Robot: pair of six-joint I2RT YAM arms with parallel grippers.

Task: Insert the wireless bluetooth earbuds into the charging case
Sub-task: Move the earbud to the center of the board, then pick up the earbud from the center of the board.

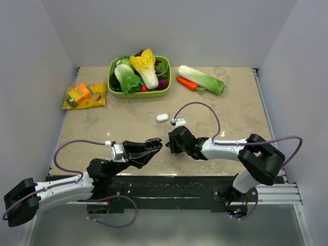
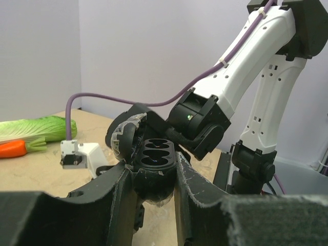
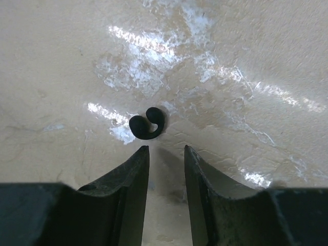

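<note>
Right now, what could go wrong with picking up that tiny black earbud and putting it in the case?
1. The earbud lies on the table just past the open right end effector, a bit to one side of the gap between its fingers, so a finger might knock it away instead of pinching it.
2. The charging case, held open in the left end effector, has small slots; a tilted bud could miss and drop.

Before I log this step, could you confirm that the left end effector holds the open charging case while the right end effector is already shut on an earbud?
Not quite. The right end effector is open, and the earbud lies on the table just beyond its fingertips, as the right wrist view shows. The left end effector does hold the open charging case.
</note>
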